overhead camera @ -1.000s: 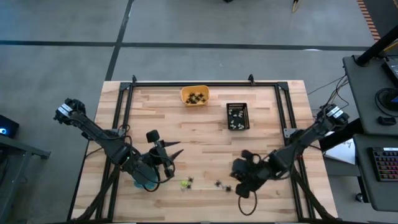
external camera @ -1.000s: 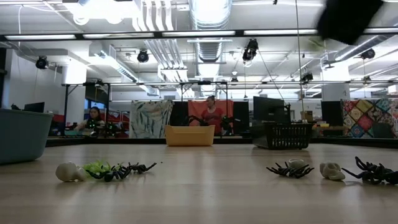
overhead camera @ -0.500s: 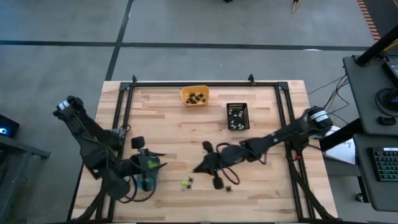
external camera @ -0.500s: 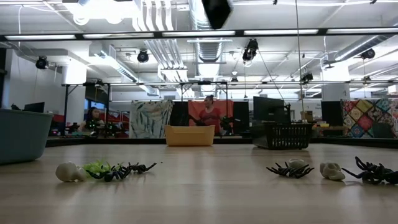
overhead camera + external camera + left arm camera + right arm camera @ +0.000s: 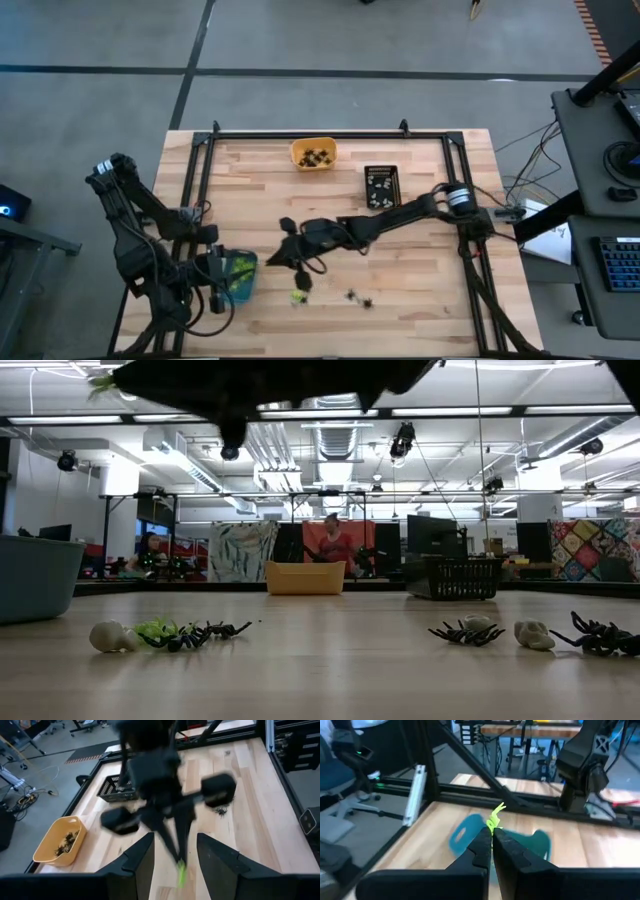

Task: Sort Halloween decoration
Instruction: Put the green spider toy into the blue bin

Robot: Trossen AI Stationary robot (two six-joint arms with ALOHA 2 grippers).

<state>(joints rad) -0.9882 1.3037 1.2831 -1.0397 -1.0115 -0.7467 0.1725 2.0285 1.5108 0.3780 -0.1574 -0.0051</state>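
High view has the right gripper (image 5: pixel 272 262) stretched across the middle of the table (image 5: pixel 430 300), its fingers pinched together on a lime-green trinket (image 5: pixel 494 818) that shows plainly in the right wrist view, sticking up past the fingertips. It hangs just beside the blue tray (image 5: pixel 240 275), which sits at the near-left part of the table with green pieces inside. The left gripper (image 5: pixel 218 290) waits at the outer side of that tray, its fingers (image 5: pixel 142 862) partly spread with nothing between them.

More decorations lie loose on the wood near the front edge: a green and black cluster (image 5: pixel 299 294) and some black spiders (image 5: pixel 360 297) a little to its right. From table height a whitish piece (image 5: pixel 106 636) lies touching the green one, and another pale piece (image 5: pixel 533 635) lies between two spiders. At the far side stand the orange tray (image 5: pixel 313 154) with dark spiders in it and the black tray (image 5: pixel 381 187) holding what look like whitish bits, too small to be sure. No readable writing or labels appear anywhere.
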